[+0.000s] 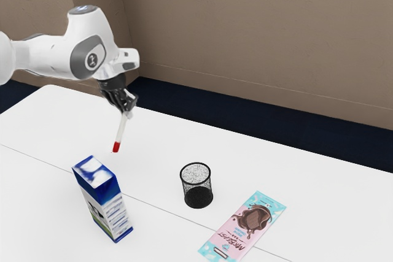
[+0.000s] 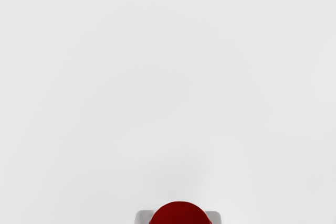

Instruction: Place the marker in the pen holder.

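Observation:
My gripper (image 1: 127, 112) is shut on the upper end of the marker (image 1: 120, 133), above the table in the exterior view. The white marker hangs tilted, its red end pointing down. In the wrist view the red end of the marker (image 2: 180, 214) shows at the lower edge. The pen holder (image 1: 197, 186), a black mesh cup, stands upright on the table, lower and toward the exterior view's right from the gripper, apart from the marker.
A blue and white carton (image 1: 103, 199) stands on the white table (image 1: 166, 145), toward the exterior view's left of the pen holder. A pink and light-blue chocolate bar (image 1: 244, 228) lies flat on the pen holder's other side.

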You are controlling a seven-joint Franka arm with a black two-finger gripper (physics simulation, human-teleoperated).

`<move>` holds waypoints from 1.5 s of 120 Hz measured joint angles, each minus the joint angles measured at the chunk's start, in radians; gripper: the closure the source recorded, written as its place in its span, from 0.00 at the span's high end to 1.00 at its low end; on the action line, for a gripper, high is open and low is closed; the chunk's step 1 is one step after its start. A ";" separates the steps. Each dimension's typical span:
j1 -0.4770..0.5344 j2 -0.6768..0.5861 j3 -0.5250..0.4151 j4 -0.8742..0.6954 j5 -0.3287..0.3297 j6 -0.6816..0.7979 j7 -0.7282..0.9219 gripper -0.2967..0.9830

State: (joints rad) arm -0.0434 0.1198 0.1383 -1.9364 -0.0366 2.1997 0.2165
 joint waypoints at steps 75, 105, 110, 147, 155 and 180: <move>-0.128 0.112 -0.134 0.122 -0.258 0.078 0.103 0.17; -0.161 0.116 -0.137 0.088 -0.299 0.117 0.173 0.17; -0.166 0.118 -0.137 0.085 -0.301 0.121 0.183 0.17; -0.181 0.143 -0.138 0.077 -0.318 0.150 0.237 0.17; -0.181 0.144 -0.138 0.076 -0.320 0.155 0.246 0.17; -0.181 0.106 -0.137 -0.037 -0.347 0.180 0.275 0.17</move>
State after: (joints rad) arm -0.2244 0.2253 0.0016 -1.9731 -0.3833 2.3793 0.4913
